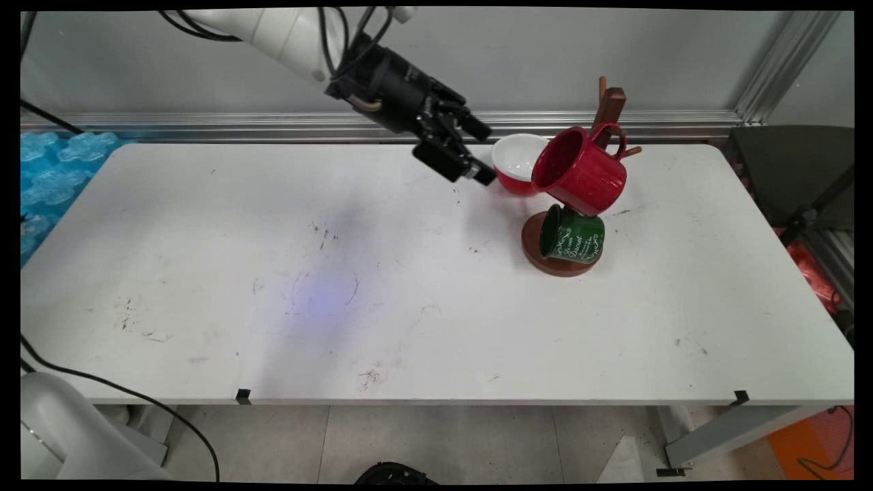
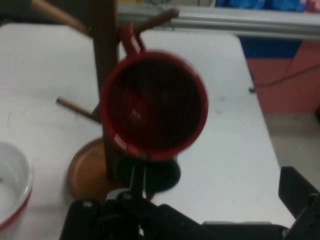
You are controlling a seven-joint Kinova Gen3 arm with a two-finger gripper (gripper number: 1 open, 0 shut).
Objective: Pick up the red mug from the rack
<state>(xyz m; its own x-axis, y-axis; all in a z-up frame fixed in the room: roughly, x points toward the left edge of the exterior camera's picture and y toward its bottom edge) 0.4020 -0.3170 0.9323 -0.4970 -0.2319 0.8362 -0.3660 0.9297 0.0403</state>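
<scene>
A red mug (image 1: 580, 170) hangs by its handle from an upper peg of a brown wooden mug tree (image 1: 609, 108), its mouth turned toward my gripper. Below it a green mug (image 1: 571, 237) with white lettering hangs over the tree's round base. A red bowl (image 1: 518, 160) with a white inside sits on the table just left of the tree. My gripper (image 1: 487, 155) hovers above the table to the left of the bowl, open and holding nothing, pointing at the red mug. In the hand view the red mug (image 2: 154, 102) fills the centre, in front of the tree's post (image 2: 103, 60).
The white table (image 1: 341, 286) stretches left and forward of the tree. A metal rail (image 1: 204, 123) runs along the back edge. Blue foam (image 1: 48, 170) lies past the left edge, and a dark frame (image 1: 791, 170) stands past the right edge.
</scene>
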